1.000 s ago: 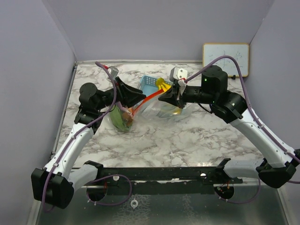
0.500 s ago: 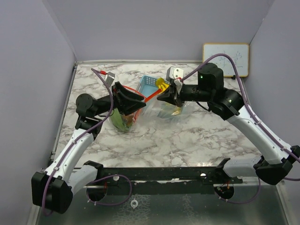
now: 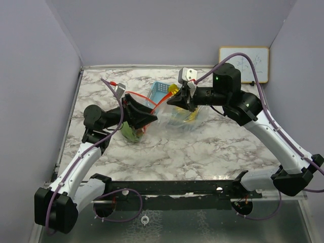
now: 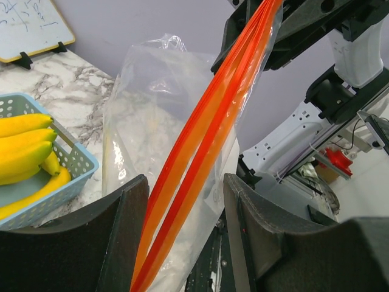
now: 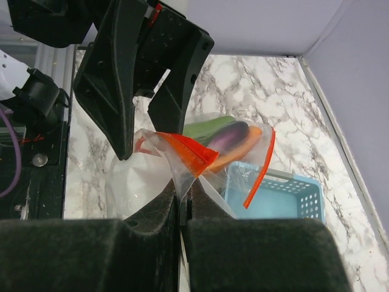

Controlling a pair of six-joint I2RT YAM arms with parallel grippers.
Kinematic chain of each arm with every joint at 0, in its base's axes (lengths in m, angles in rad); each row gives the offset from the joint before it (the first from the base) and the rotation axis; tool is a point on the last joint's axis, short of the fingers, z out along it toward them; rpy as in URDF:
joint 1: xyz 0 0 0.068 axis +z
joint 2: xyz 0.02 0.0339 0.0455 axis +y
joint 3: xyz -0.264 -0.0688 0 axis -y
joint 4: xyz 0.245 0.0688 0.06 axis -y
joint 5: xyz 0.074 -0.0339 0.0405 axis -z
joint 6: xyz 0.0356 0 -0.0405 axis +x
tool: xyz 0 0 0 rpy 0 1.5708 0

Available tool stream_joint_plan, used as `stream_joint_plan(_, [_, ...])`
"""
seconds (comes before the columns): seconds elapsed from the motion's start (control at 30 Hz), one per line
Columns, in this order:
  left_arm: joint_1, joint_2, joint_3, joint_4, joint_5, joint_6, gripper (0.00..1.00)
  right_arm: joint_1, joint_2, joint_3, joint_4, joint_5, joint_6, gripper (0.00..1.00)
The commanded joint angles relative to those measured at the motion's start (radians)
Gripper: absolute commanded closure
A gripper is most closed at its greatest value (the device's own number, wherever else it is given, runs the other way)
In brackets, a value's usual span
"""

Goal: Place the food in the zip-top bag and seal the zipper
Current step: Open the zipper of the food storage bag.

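From above, your left tool (image 3: pixel 152 115) stands released at 9 o'clock of the clear zip-top plastic bag (image 3: pixel 177 121). Your right tool (image 3: pixel 171 101) clenches the bag's 12 o'clock corner.

Left wrist: the orange zipper strip (image 4: pixel 200 152) runs free between the fingers. The yellow bananas (image 4: pixel 24 152) lie in the blue mesh basket (image 4: pixel 76 163).

Right wrist: the purple eggplant (image 5: pixel 230 135), green vegetable (image 5: pixel 209 126) and orange carrot (image 5: pixel 248 142) sit bagged. Bananas and sealing look left to do.

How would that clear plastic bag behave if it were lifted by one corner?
Probably floppy: the bag is thin, crinkled film that drapes loosely. Its orange zipper strip looks somewhat stiffer, since it holds a fairly straight line. With nothing inside, no weight would slide to the low end and pull the film taut.
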Motion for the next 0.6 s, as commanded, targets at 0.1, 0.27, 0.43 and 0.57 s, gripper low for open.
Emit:
stream_joint_plan(0.1, [-0.006,-0.017,-0.005,0.017,0.019,0.014,0.58,0.001,0.015,0.037,0.068,0.068,0.040,0.98])
stream_joint_plan(0.27, [-0.010,-0.014,0.028,-0.061,-0.013,0.052,1.00,0.001,0.015,0.030,0.084,0.096,0.057,0.98])
stream_joint_plan(0.43, [-0.012,-0.003,0.218,-0.599,-0.172,0.485,1.00,0.001,-0.010,0.004,0.062,0.265,0.044,0.82])
stream_joint_plan(0.57, [-0.012,0.021,0.329,-0.860,-0.400,0.832,1.00,0.001,-0.021,0.019,0.057,0.407,0.041,0.48])
